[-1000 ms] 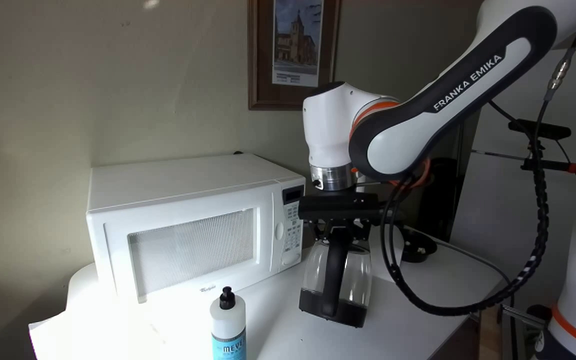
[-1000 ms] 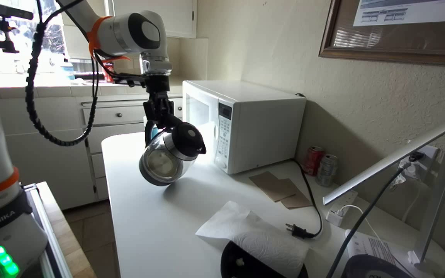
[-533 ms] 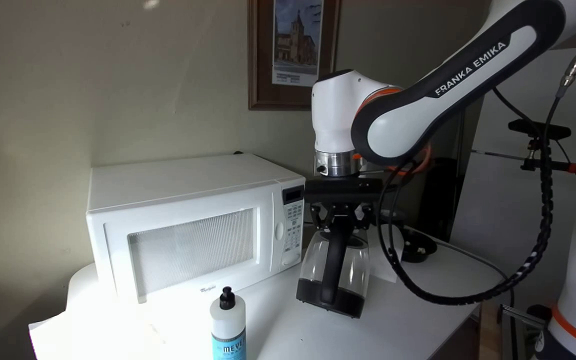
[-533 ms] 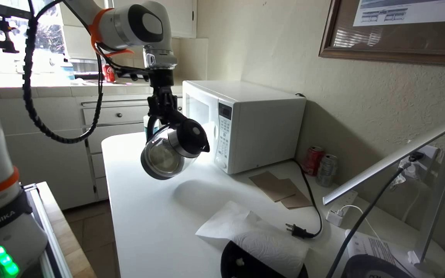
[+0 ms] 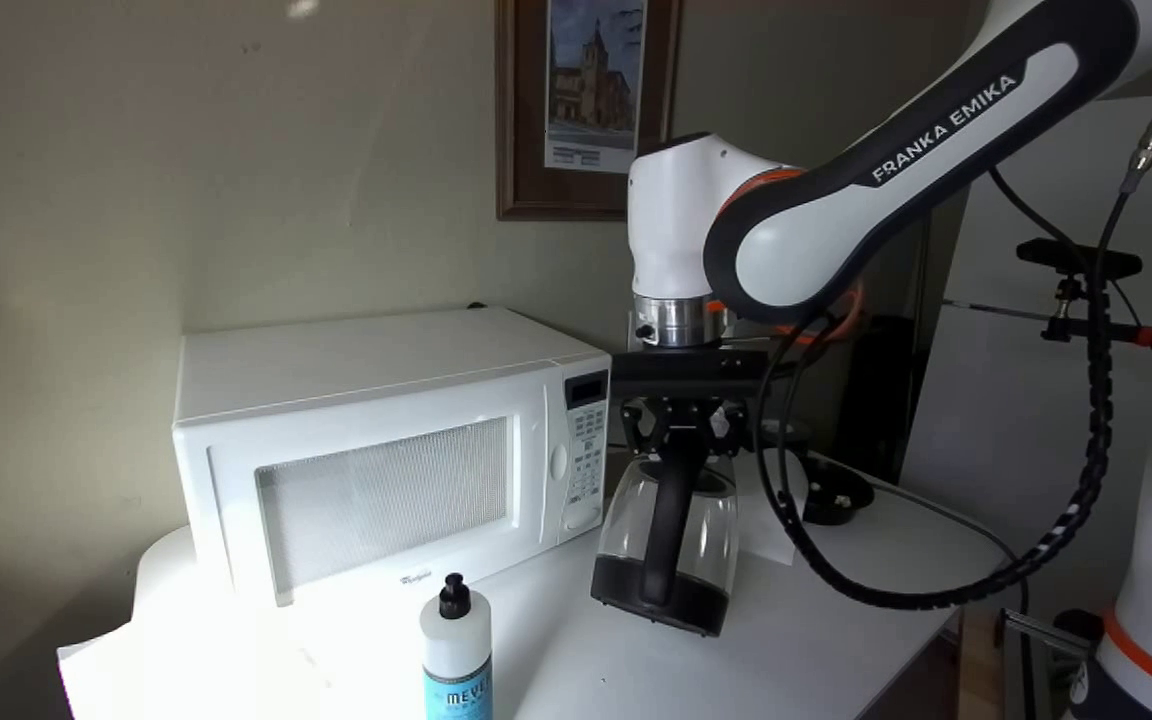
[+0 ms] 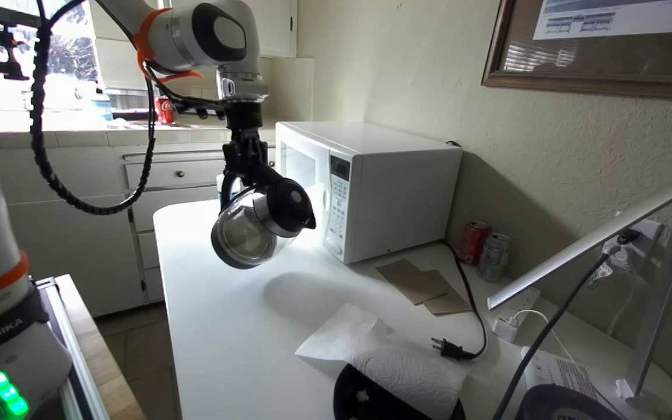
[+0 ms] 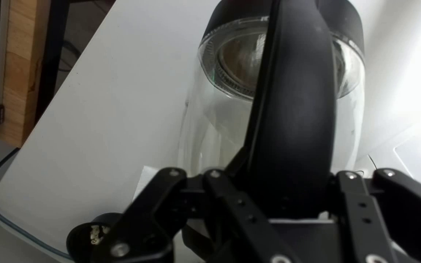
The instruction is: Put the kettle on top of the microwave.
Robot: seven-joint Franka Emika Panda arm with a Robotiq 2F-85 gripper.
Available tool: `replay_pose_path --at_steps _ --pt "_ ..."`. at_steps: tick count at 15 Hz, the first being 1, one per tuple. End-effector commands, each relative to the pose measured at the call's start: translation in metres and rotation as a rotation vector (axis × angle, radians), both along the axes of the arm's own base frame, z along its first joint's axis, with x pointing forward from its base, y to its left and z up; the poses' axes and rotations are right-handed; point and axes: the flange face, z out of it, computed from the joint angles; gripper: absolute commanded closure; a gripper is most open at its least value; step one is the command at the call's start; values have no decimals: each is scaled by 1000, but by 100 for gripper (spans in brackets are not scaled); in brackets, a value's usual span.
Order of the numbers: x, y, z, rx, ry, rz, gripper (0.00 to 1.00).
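Note:
The kettle, a clear glass pot with black base, lid and handle, hangs tilted in the air above the white table in both exterior views (image 5: 711, 540) (image 6: 254, 233). My gripper (image 5: 684, 440) is shut on the top of its black handle (image 7: 294, 102); it also shows in an exterior view (image 6: 247, 166) and the wrist view (image 7: 283, 182). The fingertips are partly hidden by the handle. The microwave, a white box with its door shut, stands beside the kettle in both exterior views (image 5: 386, 370) (image 6: 403, 204). The kettle is lower than the microwave's top.
A soap bottle (image 5: 456, 650) stands in front of the microwave. A paper towel roll (image 6: 394, 367), black bowl (image 6: 359, 402), cardboard pieces (image 6: 412, 280), cans (image 6: 473, 242), a plug (image 6: 452, 350) and a lamp (image 6: 598, 233) are on the table. A picture frame (image 5: 521, 150) hangs behind.
Over the last second my gripper has risen a little with the kettle in it and shifted slightly. In the last half second it has moved only very slightly upward.

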Motion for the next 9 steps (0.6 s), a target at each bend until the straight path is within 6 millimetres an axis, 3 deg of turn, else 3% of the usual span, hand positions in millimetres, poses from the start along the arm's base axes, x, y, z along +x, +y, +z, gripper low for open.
replay_pose_path --at_steps 1,7,9 --pt "-1 -2 12 -34 -24 4 94" --pt "-17 -6 48 -104 -68 99 94" --pt "-22 -4 70 -97 -102 139 94"
